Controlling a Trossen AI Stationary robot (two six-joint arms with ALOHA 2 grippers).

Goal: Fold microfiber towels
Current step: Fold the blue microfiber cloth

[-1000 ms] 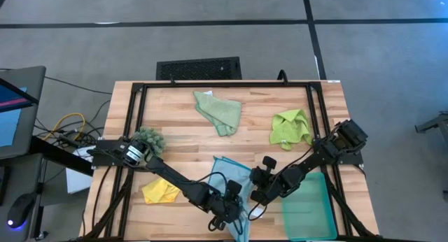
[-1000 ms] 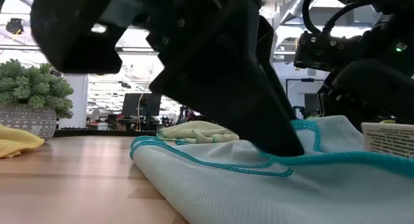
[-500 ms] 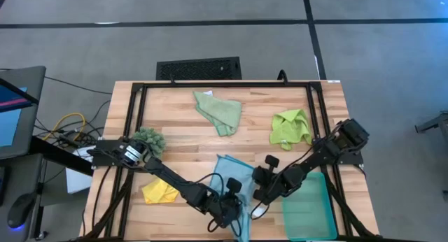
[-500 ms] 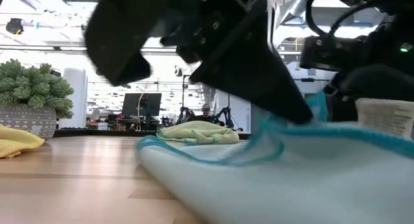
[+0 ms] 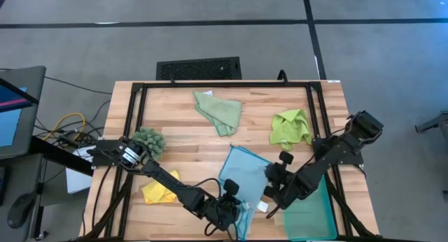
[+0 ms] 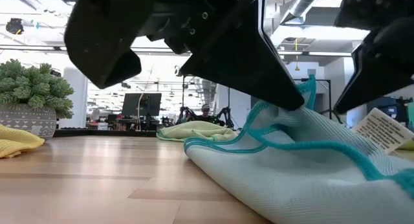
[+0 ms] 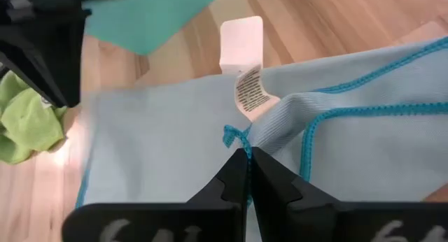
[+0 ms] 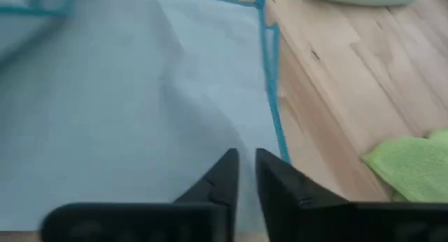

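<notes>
The left hand [image 7: 246,152] is clamped on a corner hem of the light blue towel [image 5: 245,175], which lies on the table [image 5: 182,130] spreading away from its fingertips. The right hand [image 8: 246,158], just beside it over the same cloth, shows a narrow gap and holds nothing. Soft, light and limp, the towel is best pinched at corners.
</notes>
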